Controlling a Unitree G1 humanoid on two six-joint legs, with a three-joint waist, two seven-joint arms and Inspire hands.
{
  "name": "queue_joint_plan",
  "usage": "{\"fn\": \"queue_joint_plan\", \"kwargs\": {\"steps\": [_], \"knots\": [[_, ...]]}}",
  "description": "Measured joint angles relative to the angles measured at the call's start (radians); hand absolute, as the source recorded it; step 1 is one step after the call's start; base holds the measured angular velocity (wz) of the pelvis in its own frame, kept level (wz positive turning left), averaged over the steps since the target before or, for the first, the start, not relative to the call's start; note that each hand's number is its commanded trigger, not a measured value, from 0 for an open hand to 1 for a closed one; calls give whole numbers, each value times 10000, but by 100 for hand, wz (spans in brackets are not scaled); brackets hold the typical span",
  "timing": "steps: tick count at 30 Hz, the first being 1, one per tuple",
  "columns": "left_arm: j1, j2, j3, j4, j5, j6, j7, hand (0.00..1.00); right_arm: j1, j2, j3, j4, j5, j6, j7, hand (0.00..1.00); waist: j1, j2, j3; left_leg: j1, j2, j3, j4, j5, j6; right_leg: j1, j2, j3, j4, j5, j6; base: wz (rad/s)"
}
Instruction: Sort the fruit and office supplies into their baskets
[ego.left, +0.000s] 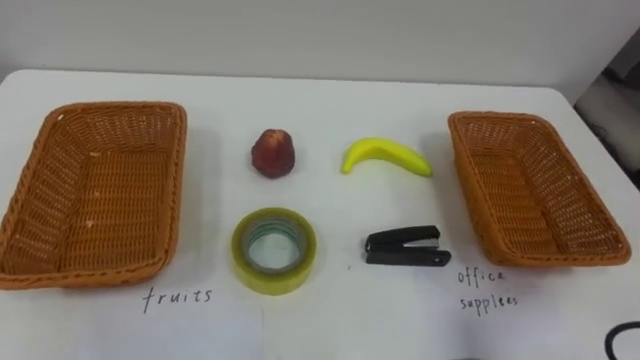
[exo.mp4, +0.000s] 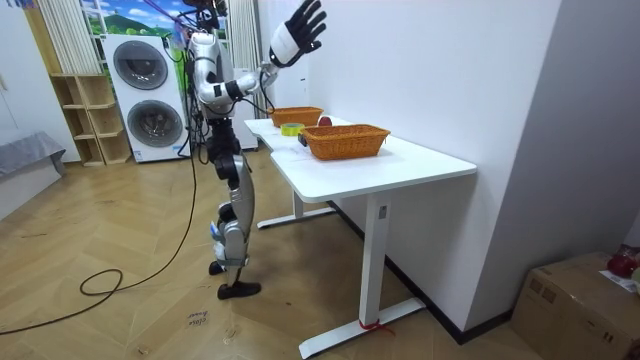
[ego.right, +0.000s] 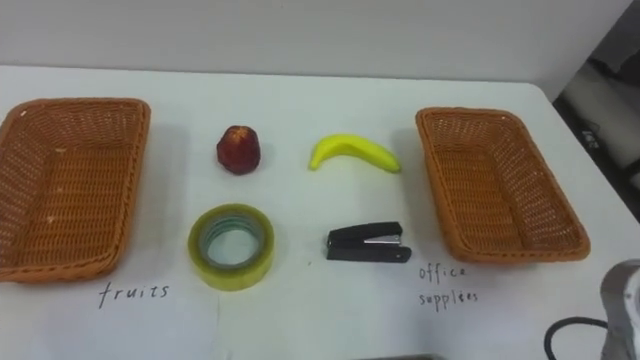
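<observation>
Right hand (exo.mp4: 298, 30) is lifted high in the room view, about level with the robot's head, at the end of an arm bent at the elbow and angled up toward the wall. Its fingers are straight and fanned wide, and it holds nothing. The robot stands upright on the wooden floor at the long side of the white table (ego.left: 330, 320), facing it.

Seen from the head camera, every item lies on the tabletop between two woven baskets. The left basket (ego.left: 115, 108) sits at the robot's left and the right basket (ego.left: 500, 118) at its right, both with nothing inside. In the far row, the red fruit (ego.left: 272, 153) lies nearer the left basket and the banana (ego.left: 388, 155) nearer the right one, the two well apart. In the near row, the yellow tape roll (ego.left: 274, 250) lies flat in front of the red fruit, and the black stapler (ego.left: 405, 246) lies in front of the banana. A handwritten label is on the table in front of each basket.
</observation>
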Motion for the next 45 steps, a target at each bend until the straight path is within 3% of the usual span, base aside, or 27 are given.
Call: {"fn": "queue_joint_plan", "kwargs": {"steps": [7,22,23,27,28,35,45], "knots": [[2,17,-39,-35,151,70,-423,0,-319,0,583,-94,-1628,144,1536,0,170,61,14,-3,29,-117,12,-1,-3,50,6,-127,4,16,-23,5],[-23,8,-44,-346,157,148,-581,0,-322,-5,1394,-221,-2690,497,4019,0,173,196,-41,-29,47,-122,15,3,-12,59,-2,-223,-26,45,-47,0],[-39,4,-41,-361,158,164,-581,0,-321,-5,1401,-218,-2686,550,4260,0,181,161,-78,-18,46,-125,15,4,-13,72,-2,-218,-28,45,-47,0],[-133,4,-43,-368,157,285,-638,0,-300,-5,1476,-169,-2681,801,4992,0,176,197,-61,13,46,-126,34,8,-17,111,-5,-215,-29,45,-47,0],[-130,6,-48,-368,157,306,-652,0,-286,-11,1571,-163,-2679,913,5187,0,194,148,-88,13,46,-126,42,8,-17,111,-5,-215,-29,45,-47,0],[-220,17,-462,-368,149,453,-653,0,-148,-132,2334,252,-2697,1482,6401,0,222,13,-4,-40,49,-160,145,5,-18,111,2,-207,-10,78,-62,0],[-255,51,-423,-405,466,456,-670,0,-123,-188,2536,282,-3611,1575,7821,0,310,15,-13,-86,55,-161,53,7,-19,73,29,-217,-143,144,-60,0]]}}
